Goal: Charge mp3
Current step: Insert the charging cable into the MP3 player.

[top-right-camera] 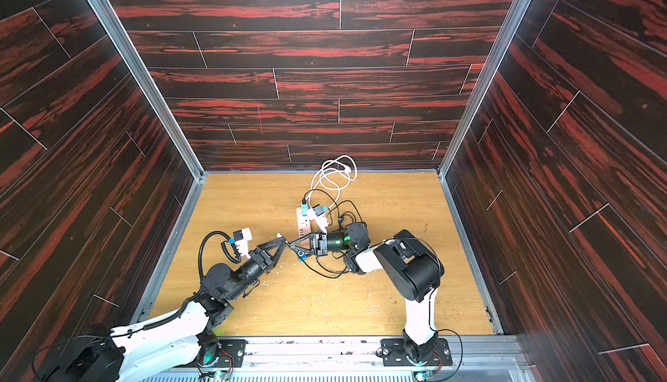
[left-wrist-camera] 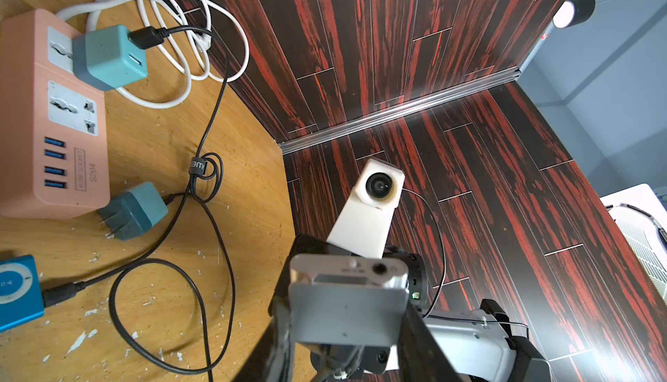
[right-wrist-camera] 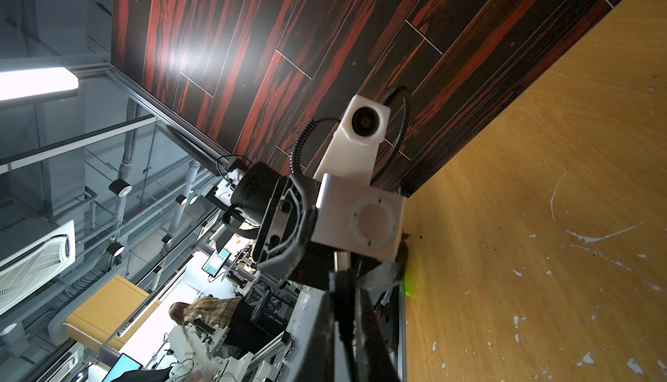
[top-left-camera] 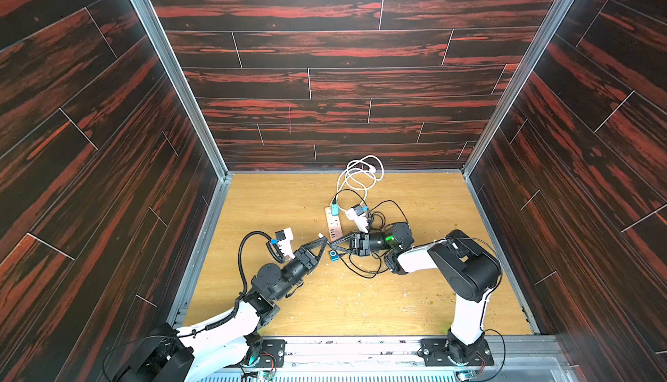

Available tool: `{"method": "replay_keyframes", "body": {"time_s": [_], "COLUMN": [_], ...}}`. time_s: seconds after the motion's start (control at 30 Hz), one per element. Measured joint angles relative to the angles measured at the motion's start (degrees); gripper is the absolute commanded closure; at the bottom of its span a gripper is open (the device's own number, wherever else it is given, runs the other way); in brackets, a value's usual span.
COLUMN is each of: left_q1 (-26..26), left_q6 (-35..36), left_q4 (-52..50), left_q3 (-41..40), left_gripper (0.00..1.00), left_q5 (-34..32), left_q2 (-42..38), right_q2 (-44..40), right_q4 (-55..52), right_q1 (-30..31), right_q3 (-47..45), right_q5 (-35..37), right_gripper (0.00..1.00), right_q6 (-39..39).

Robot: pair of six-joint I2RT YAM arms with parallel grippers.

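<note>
The left tool (top-left-camera: 322,240) grips a squarish silver mp3 (left-wrist-camera: 348,308) above the desk (top-left-camera: 415,290), beside the power strip (left-wrist-camera: 21,109). Its jack edge points toward the back wall, and its control ring faces the clenched right tool (top-left-camera: 331,245).

The square silver metal mp3 player (left-wrist-camera: 348,300) is gleaming; the flat blue mp3 player (left-wrist-camera: 16,290) is showing a pale ring; the salmon-pink plastic power strip (left-wrist-camera: 21,109) is showing blue ports (left-wrist-camera: 55,163); the plastic cube charger (left-wrist-camera: 108,57) is showing teal.
</note>
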Motion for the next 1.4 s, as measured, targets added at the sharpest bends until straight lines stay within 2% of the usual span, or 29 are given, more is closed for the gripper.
{"method": "replay_keyframes", "body": {"time_s": [1.4], "left_q1": [-0.2], "left_q6": [0.0], "left_q4": [1.7], "left_q3": [-1.0], "left_gripper": [1.00], "left_q5": [-0.6], "left_q2": [0.7], "right_q2": [0.0], "right_q4": [0.0], "right_q1": [0.8], "right_q3": [0.9], "right_q5": [-0.3], "right_gripper": [1.00], "right_q6": [0.9]}}
